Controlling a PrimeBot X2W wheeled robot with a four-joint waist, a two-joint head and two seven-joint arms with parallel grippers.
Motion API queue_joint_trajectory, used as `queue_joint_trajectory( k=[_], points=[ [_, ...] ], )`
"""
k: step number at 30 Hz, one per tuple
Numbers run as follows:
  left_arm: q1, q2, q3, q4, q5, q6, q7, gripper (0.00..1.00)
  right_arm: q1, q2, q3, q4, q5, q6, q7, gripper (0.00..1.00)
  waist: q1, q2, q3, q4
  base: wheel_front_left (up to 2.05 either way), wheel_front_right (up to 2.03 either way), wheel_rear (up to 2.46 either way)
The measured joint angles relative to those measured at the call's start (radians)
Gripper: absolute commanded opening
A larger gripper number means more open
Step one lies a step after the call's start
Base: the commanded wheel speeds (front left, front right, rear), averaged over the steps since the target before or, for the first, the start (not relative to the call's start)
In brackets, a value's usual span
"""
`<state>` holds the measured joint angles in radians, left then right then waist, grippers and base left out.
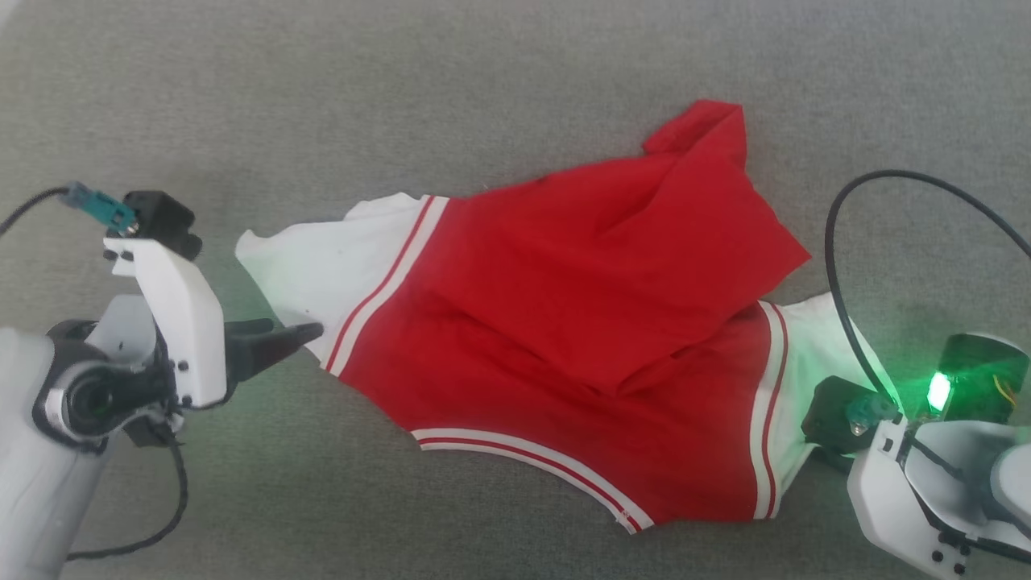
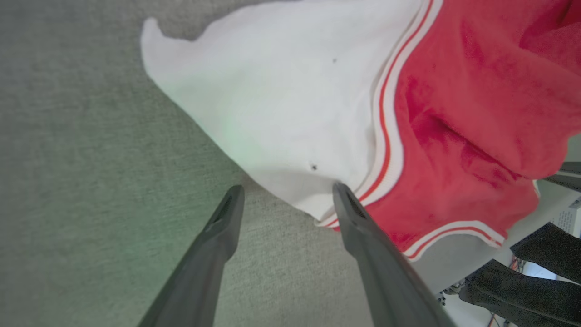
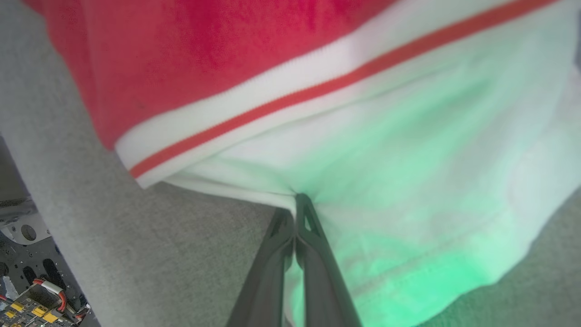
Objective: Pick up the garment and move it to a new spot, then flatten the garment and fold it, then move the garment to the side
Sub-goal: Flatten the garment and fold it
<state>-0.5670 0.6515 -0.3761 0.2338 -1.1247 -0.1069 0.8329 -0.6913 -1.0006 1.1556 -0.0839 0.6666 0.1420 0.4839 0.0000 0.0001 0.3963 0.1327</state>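
Garment (image 1: 580, 322), one; white sleeves (image 1: 322, 266), two

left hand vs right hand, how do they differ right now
The left hand has its fingers spread apart; the right hand has them pressed shut. The left hand grips nothing, with one fingertip at the edge of a white sleeve; the right hand pinches a fold of the other white sleeve. Shared: both have long dark fingers and sit at opposite ends of the garment.
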Motion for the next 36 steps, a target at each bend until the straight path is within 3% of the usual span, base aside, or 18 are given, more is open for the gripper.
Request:
queue_joint_trajectory(
  k=[6,7,9,10,16,23,33,36],
  points=[
    [-0.058,-0.038,-0.008,0.068,-0.072,0.023,0.097,1.00,-0.033,0.009,0.010,-0.004,0.000,0.007,-0.004,0.00,0.0000,0.0000,0.038,-0.021,0.00,0.00,0.00],
    [-0.064,-0.048,-0.004,0.079,-0.088,0.022,0.104,0.82,-0.036,0.012,0.012,-0.004,0.000,0.007,-0.007,0.00,0.0000,0.0000,0.042,-0.024,0.00,0.00,0.00],
    [-0.076,-0.064,0.002,0.095,-0.113,0.016,0.107,0.04,-0.042,0.016,0.011,-0.001,0.001,0.007,-0.017,0.00,0.0000,0.0000,0.047,-0.030,0.00,0.00,0.00],
    [-0.080,-0.067,0.002,0.101,-0.114,0.014,0.107,0.00,-0.042,0.018,0.011,0.001,0.000,0.007,-0.022,0.00,0.0000,0.0000,0.048,-0.032,0.00,0.00,0.00],
    [-0.081,-0.086,0.017,0.126,-0.148,-0.003,0.096,0.00,-0.027,0.027,-0.009,0.029,0.003,0.009,-0.072,0.00,0.0000,0.0000,0.031,-0.040,0.00,0.00,0.00],
    [-0.066,-0.067,0.071,0.104,-0.178,-0.009,0.034,0.00,0.020,0.037,-0.063,0.050,0.008,0.006,-0.114,0.00,0.0000,0.0000,-0.015,-0.044,0.00,0.00,0.00],
    [0.012,-0.049,0.117,-0.010,-0.206,-0.013,-0.016,0.00,0.114,0.011,-0.324,0.040,0.027,-0.010,-0.205,0.00,0.0000,-0.0001,-0.078,-0.050,0.00,0.00,0.00],
    [0.023,-0.069,0.138,-0.035,-0.194,-0.007,-0.080,0.00,0.141,0.013,-0.414,0.018,0.040,-0.010,-0.220,0.00,0.0000,-0.0001,-0.081,-0.059,0.00,0.00,0.00]
  ],
)
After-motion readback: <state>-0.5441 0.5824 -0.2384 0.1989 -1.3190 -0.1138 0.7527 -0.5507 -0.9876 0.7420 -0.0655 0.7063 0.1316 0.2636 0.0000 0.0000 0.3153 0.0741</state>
